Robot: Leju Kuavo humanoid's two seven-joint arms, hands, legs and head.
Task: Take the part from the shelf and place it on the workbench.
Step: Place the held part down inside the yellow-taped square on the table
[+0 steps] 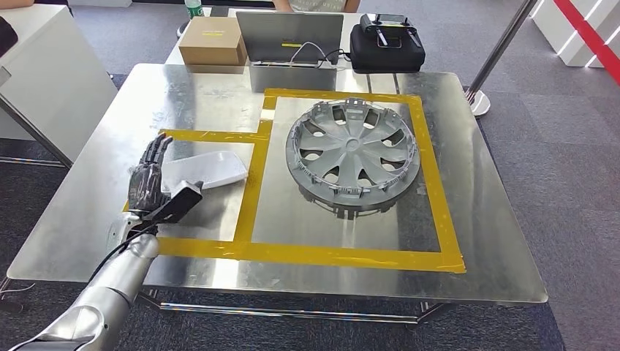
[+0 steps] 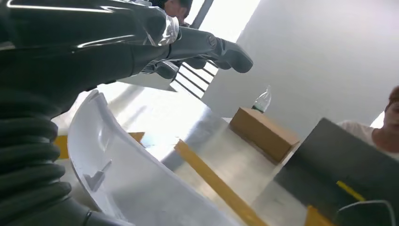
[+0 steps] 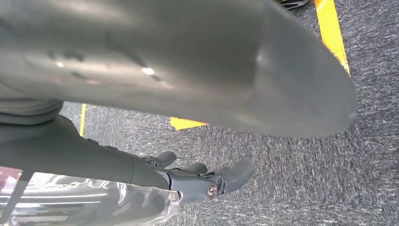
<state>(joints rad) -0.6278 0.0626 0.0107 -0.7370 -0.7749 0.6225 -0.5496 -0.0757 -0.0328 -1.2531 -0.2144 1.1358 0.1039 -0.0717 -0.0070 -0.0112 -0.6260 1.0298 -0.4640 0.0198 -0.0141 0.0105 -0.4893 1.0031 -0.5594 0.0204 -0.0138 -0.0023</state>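
Table (image 1: 88,212): a bare metal top, marked with yellow tape (image 1: 343,256) into a large square on the right and a smaller box on the left.
Wheel cover (image 1: 353,153): grey and round, lying flat inside the large taped square, well apart from the left hand.
Laptop (image 1: 289,36): at the far edge of the table, its grey lid toward the robot, with a person seated behind it.
Black case (image 1: 387,50): just right of the laptop, at the far edge.
Cardboard box (image 1: 213,40): just left of the laptop, with a bottle (image 1: 193,7) behind it.
White part (image 1: 201,170): a curved plastic shell lying on the table inside the small taped box, on the left side; in the left wrist view its hollow side with a small tab faces the camera (image 2: 131,179).
Left hand (image 1: 148,179): over the left end of the white part, fingers (image 1: 157,150) stretched out straight and apart, thumb out to the side; it has hold of nothing, and whether the palm touches the part I cannot tell.
Right hand (image 3: 197,181): hanging over grey carpet, fingers loosely curled and apart, nothing in them.
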